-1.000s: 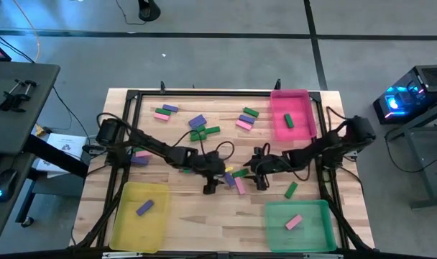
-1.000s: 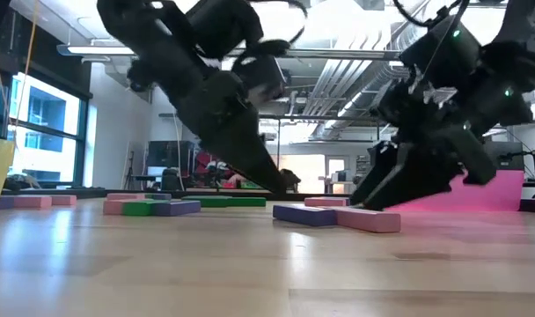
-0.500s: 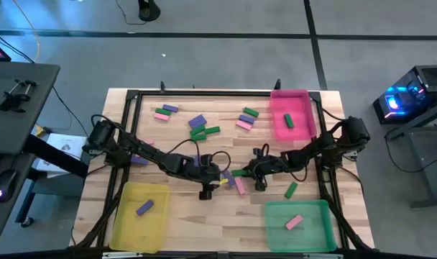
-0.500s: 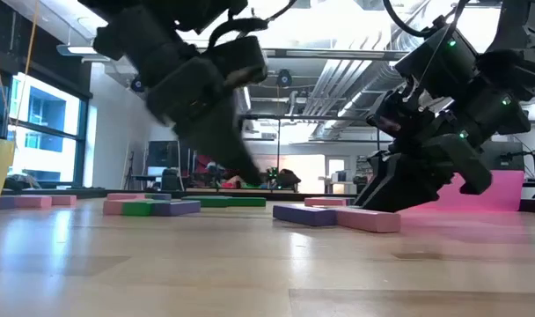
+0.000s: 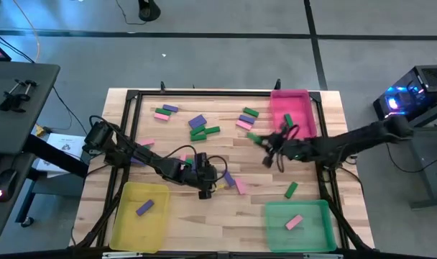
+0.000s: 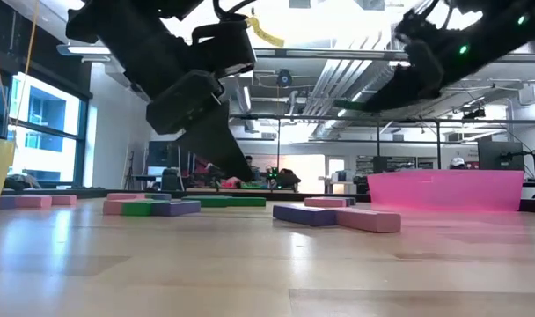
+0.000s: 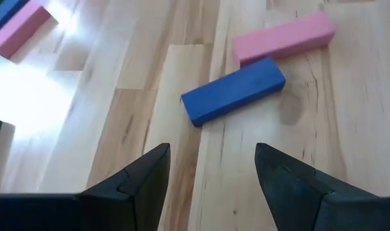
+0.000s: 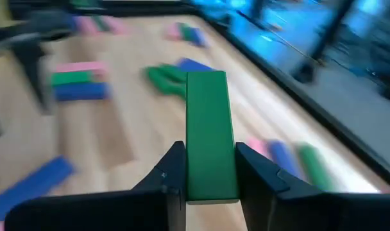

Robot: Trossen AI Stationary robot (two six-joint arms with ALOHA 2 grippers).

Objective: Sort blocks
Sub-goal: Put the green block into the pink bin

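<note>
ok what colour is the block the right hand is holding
Green. The block sits clamped in the right hand, clearest in the right wrist view.

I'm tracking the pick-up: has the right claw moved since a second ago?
Yes. The right claw, shut on a green block, has moved from mid-table toward the pink tray at the table's far right corner.

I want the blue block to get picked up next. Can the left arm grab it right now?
Probably yes. The left gripper has its fingers open, and the blue block lies just ahead of them on bare wood. Only a pink block touches its far end, and nothing lies between.
</note>
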